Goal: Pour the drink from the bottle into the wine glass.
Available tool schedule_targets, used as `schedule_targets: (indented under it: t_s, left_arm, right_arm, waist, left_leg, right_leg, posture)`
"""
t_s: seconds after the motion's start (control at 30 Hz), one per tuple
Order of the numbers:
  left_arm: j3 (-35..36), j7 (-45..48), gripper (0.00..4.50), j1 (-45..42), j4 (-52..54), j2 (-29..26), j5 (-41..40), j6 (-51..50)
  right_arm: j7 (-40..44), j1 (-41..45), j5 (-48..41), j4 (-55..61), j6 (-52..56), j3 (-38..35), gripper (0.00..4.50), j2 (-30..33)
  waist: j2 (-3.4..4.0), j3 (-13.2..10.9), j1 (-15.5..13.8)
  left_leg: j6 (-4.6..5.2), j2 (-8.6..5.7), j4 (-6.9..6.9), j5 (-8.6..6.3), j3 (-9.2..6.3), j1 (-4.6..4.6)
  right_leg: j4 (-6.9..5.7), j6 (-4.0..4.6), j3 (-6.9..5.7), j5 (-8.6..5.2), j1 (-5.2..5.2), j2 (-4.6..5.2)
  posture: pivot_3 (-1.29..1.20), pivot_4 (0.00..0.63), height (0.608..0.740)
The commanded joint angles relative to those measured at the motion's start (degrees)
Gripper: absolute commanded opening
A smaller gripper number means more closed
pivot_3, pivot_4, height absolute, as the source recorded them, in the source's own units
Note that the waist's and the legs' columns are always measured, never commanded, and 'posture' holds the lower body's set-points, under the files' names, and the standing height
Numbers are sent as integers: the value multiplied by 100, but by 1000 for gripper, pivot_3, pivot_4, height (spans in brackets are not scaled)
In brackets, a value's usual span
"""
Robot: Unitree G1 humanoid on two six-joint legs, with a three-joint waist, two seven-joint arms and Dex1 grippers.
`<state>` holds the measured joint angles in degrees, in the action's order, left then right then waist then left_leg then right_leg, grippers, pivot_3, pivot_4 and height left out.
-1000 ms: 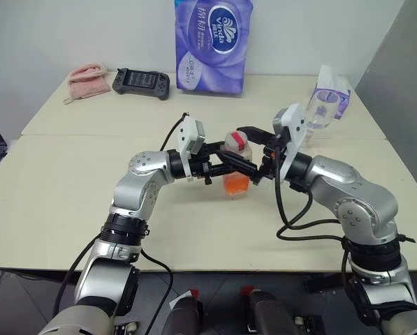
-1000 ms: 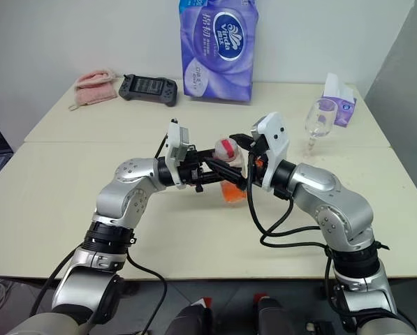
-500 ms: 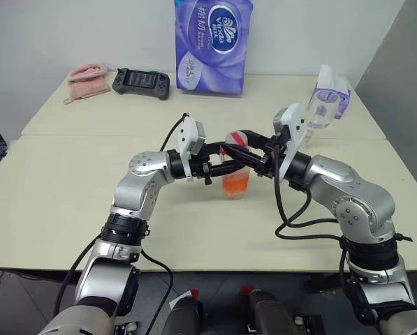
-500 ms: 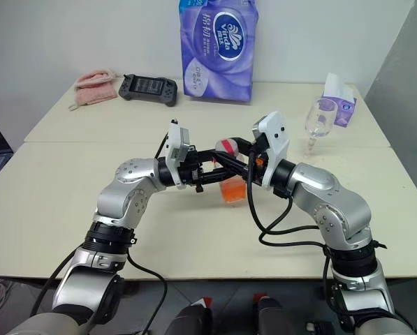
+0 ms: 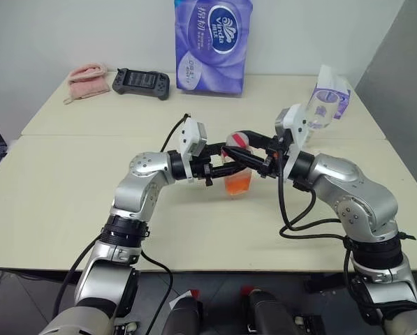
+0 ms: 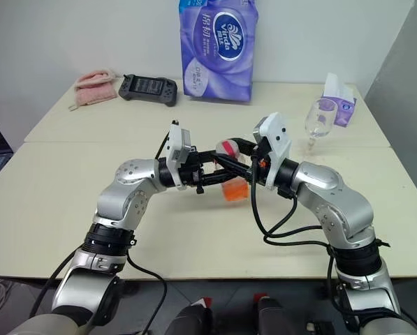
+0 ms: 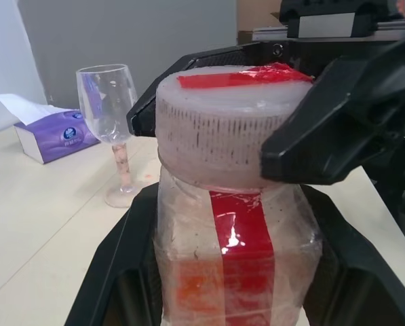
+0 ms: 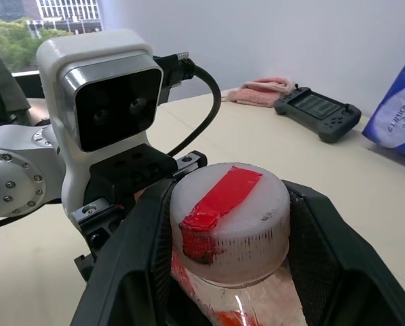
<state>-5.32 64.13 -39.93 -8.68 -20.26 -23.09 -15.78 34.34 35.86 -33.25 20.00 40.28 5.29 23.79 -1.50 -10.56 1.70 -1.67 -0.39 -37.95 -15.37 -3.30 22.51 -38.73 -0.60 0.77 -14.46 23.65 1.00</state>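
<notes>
The bottle stands upright over the middle of the table, with the orange-red drink in its lower part. My left gripper comes in from the left and is shut on the bottle's body. From the right, my right gripper is shut on the pale cap, which has a red strip across it; its fingers press both sides of the cap. The empty wine glass stands upright at the back right, also seen as the wine glass.
A tissue box sits just behind the wine glass. At the back of the table stand a purple tissue pack, a dark game controller and a pink cloth.
My right gripper's fingers, spread wide around the cap a second ago, have closed onto it. The left gripper and the bottle have stayed in place.
</notes>
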Motion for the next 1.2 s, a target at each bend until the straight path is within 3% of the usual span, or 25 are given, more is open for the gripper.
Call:
schedule_targets:
  t_s: [0.03, 0.13, 0.3, 0.47, 0.63, 0.8, 0.93, 1.03, 1.2]
  left_arm:
    - [30, 67, 2071, -4, 477, -44, -190, -89]
    - [16, 136, 2071, 61, 726, -62, -344, -283]
    - [-46, 457, 2071, 192, 1387, -185, -845, -828]
    - [-86, 419, 2071, 159, 1428, -273, -672, -823]
    - [5, 118, 2071, 285, 1117, -142, -449, -480]
    - [120, -151, 2071, 295, 1027, -37, -443, -485]
    - [168, -288, 2071, 286, 832, 0, -386, -386]
    - [147, -322, 2071, 263, 675, 23, -343, -312]
    - [107, -295, 2071, 173, 503, 51, -293, -230]
  right_arm:
    - [538, 313, -130, -166, -227, -101, 1962, 76]
    - [1120, 496, -193, -428, -354, -92, 1962, 179]
    - [2843, 867, -345, -885, -504, 246, 1962, 637]
    - [3137, 943, -203, -1138, -534, 269, 1962, 694]
    - [2259, 684, -391, -1003, -139, -280, 1962, 487]
    - [1340, 53, -740, -20, 367, -822, 3649, 523]
    - [538, -553, -909, 906, 718, -1038, 3649, 495]
    - [-401, -847, -786, 1561, 881, -864, 3649, 120]
    - [-1382, -713, -165, 1811, 740, -434, 3649, -377]
  waist:
    - [1, -1, 2]
    - [2, -1, 3]
    - [12, -13, 2]
    - [13, -13, -1]
    - [13, -14, -6]
    - [13, -14, -16]
    - [13, -14, -22]
    - [13, -14, 6]
    - [14, -14, 5]
  left_leg:
    - [0, 0, 0, 0, 1, 0]
    - [0, 1, 1, 0, 0, 0]
    - [1, -2, -1, 0, 3, 2]
    - [1, 2, -2, 0, -1, -1]
    - [0, 2, -2, 0, -1, 1]
    - [0, -1, -4, 0, -8, 13]
    - [-1, 0, -3, 0, -12, 16]
    - [-1, 1, -4, 1, -3, 11]
    - [-3, 3, -2, 2, -2, 13]
  right_leg:
    - [0, 0, -1, 0, 0, 0]
    - [-1, 2, -1, 1, 1, 0]
    - [1, 2, -3, 1, 1, 0]
    - [-2, 0, -3, 0, 0, -1]
    - [-2, 3, 0, 2, 2, 2]
    - [0, 3, 2, 2, 6, 8]
    - [-3, 2, 0, 1, 10, 7]
    - [-8, -2, 6, -1, 10, 6]
    - [-14, -13, 7, -8, 18, 1]
  posture:
    - [0, 150, 740]
    - [0, 150, 740]
    - [0, 150, 740]
    - [0, 150, 740]
    - [0, 150, 740]
    - [0, 150, 740]
    - [0, 150, 740]
    - [0, 150, 740]
    - [0, 150, 740]
